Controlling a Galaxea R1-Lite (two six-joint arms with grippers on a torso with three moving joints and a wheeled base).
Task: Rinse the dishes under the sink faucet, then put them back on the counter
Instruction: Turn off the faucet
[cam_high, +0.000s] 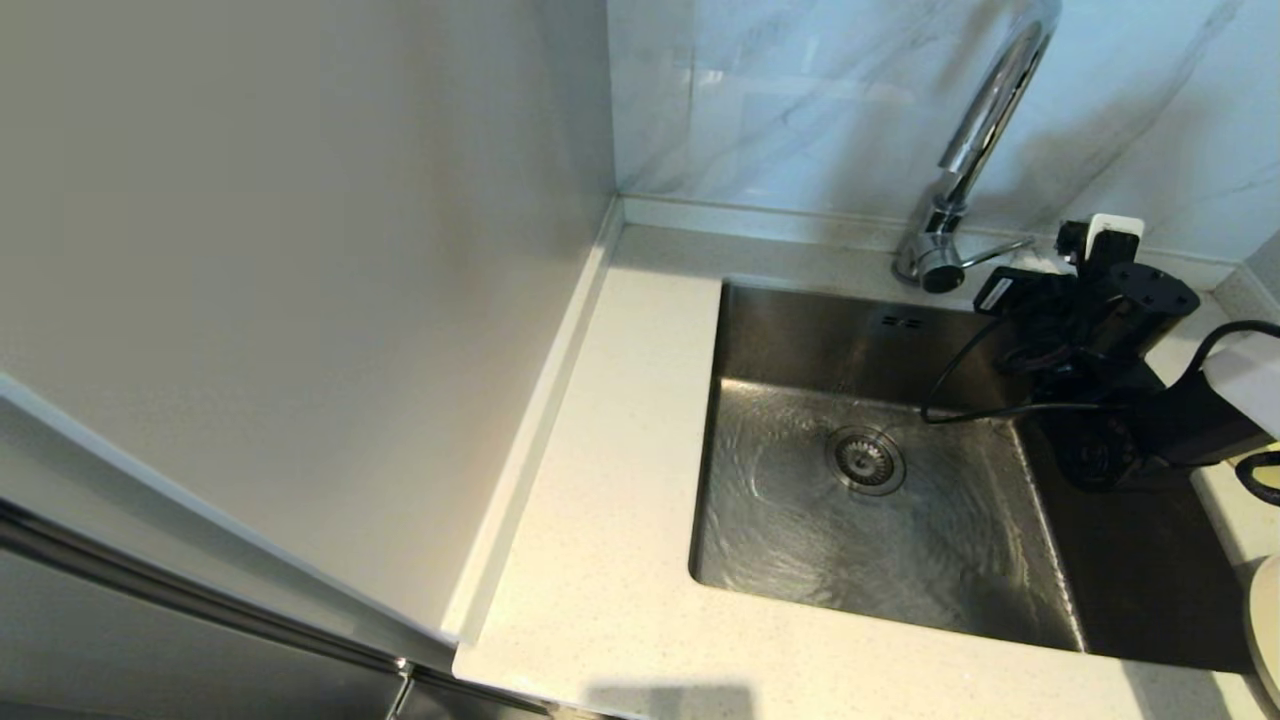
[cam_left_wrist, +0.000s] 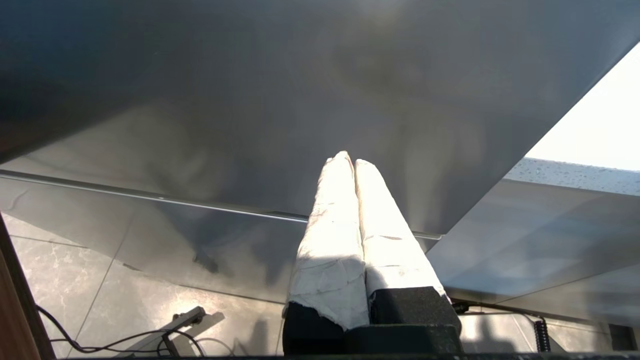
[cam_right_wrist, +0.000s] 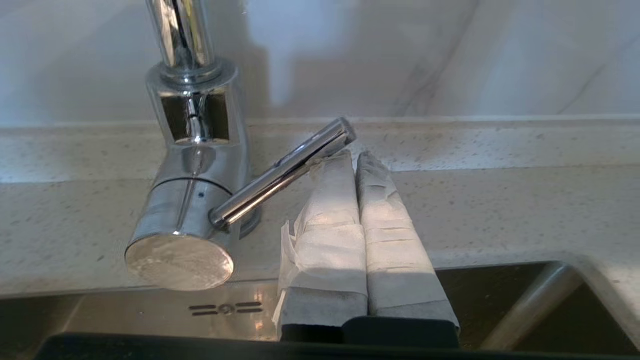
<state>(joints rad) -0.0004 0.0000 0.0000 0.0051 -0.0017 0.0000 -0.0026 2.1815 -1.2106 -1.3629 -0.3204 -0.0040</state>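
The chrome faucet rises behind the steel sink, whose floor is wet and rippled around the drain strainer. My right arm reaches over the sink's back right corner. My right gripper is shut and empty, its taped fingertips right at the end of the faucet's side lever. A cream-white curved rim, probably the plate, shows at the right edge on the counter. Bowl and chopsticks are out of view. My left gripper is shut and empty, parked low before a grey panel.
A plain beige wall borders the counter on the left, with marble tiles behind. A black cable from my right arm hangs over the basin. The overflow slots sit in the back wall.
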